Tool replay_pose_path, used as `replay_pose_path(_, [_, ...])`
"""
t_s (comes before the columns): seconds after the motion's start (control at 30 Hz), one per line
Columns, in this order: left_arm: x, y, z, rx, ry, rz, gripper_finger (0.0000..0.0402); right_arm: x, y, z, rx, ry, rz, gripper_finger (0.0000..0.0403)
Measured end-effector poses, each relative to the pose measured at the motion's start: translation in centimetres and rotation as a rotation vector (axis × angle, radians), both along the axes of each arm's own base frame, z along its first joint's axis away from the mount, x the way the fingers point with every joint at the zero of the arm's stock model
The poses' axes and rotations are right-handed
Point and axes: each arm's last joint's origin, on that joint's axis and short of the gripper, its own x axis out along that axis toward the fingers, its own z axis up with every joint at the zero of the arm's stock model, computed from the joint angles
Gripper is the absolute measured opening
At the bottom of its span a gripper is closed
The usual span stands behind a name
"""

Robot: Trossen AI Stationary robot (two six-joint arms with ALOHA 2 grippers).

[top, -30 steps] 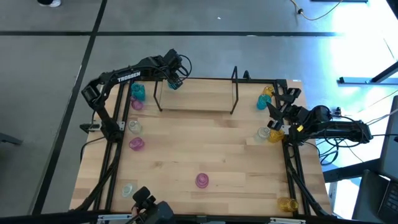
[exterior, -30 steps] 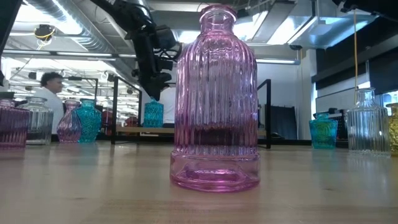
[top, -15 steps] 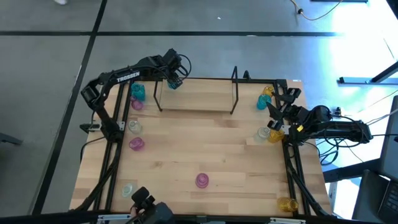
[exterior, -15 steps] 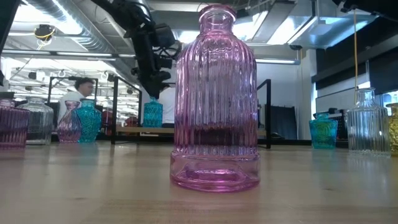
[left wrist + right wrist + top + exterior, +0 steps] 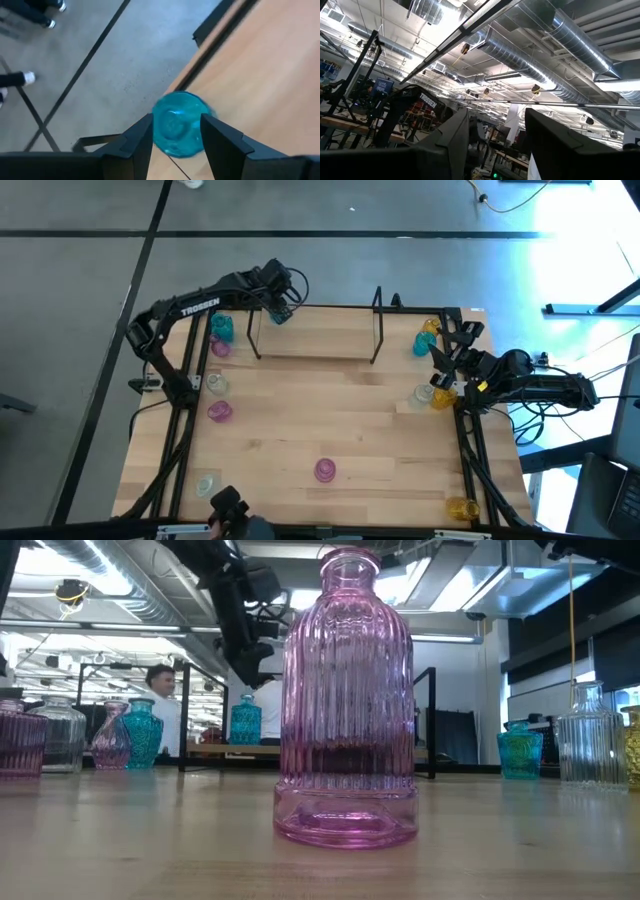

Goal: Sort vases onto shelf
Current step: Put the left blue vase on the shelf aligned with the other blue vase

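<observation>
A teal vase [image 5: 281, 316] [image 5: 246, 721] stands upright with its base on the left end of the light-wood shelf [image 5: 315, 338] [image 5: 210, 749] at the table's far edge. My left gripper [image 5: 280, 306] [image 5: 246, 678] hangs open just above this vase. In the left wrist view its fingers frame the vase's mouth [image 5: 177, 131] from above, clear of it. My right gripper [image 5: 452, 345] [image 5: 495, 130] waits open at the table's right edge, pointing up into the room with nothing between its fingers.
Loose vases stand on the table. At the left are teal [image 5: 221, 329], pink [image 5: 221, 348], clear [image 5: 217, 384] and pink [image 5: 220, 411]. A pink one [image 5: 326, 470] stands near the front. At the right are yellow [image 5: 430, 328], teal [image 5: 421, 345] and clear [image 5: 424, 394]. A person [image 5: 160, 690] walks behind the table.
My left gripper has risen a little, straight up from the teal vase, and stays open. The vase has kept its place on the shelf. The person in the background has walked toward the right.
</observation>
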Motion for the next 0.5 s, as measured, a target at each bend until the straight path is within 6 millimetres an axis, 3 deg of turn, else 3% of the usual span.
replay_pose_path(0.23, [-0.7, -2.9, 3.7, 0.076, -0.084, -0.050, 0.0156, 0.0, 0.0, 0.0, 0.000, -0.001, 0.000, 0.0179])
replay_pose_path(0.5, [-5.1, -6.8, 7.7, 0.052, -0.170, 0.018, 0.0156, 0.0, 0.0, 0.0, 0.000, 0.000, 0.000, 0.0179])
